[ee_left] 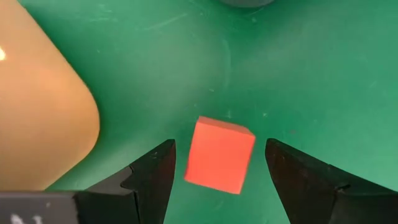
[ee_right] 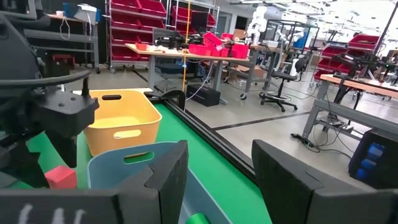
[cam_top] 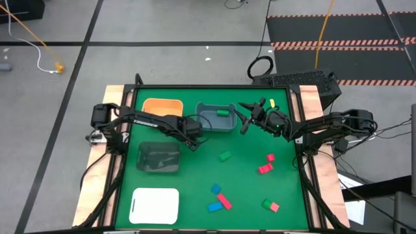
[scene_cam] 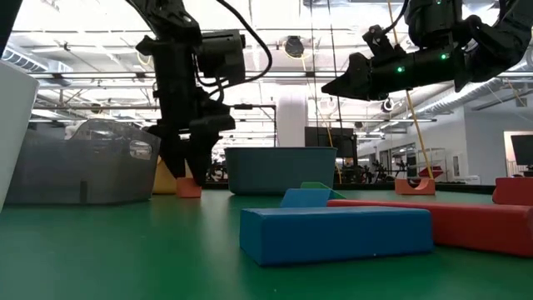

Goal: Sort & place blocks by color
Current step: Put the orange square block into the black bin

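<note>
A red cube [ee_left: 219,154] rests on the green mat between the orange bin [cam_top: 162,107] and the blue-grey bin [cam_top: 216,119]. My left gripper [ee_left: 219,144] points down over it, open, one finger on each side of the cube and clear of it. My right gripper [cam_top: 246,118] hangs open and level, high above the blue-grey bin's right end, with nothing between its fingers. A green block [cam_top: 222,112] lies in that bin. More red, blue and green blocks [cam_top: 221,198] lie scattered on the near right of the mat.
A clear dark bin [cam_top: 159,157] stands near my left gripper, with a white flat tray [cam_top: 156,205] nearer the front edge. A yellow block [cam_top: 272,103] lies at the far right. Bare mat lies between the bins and the scattered blocks.
</note>
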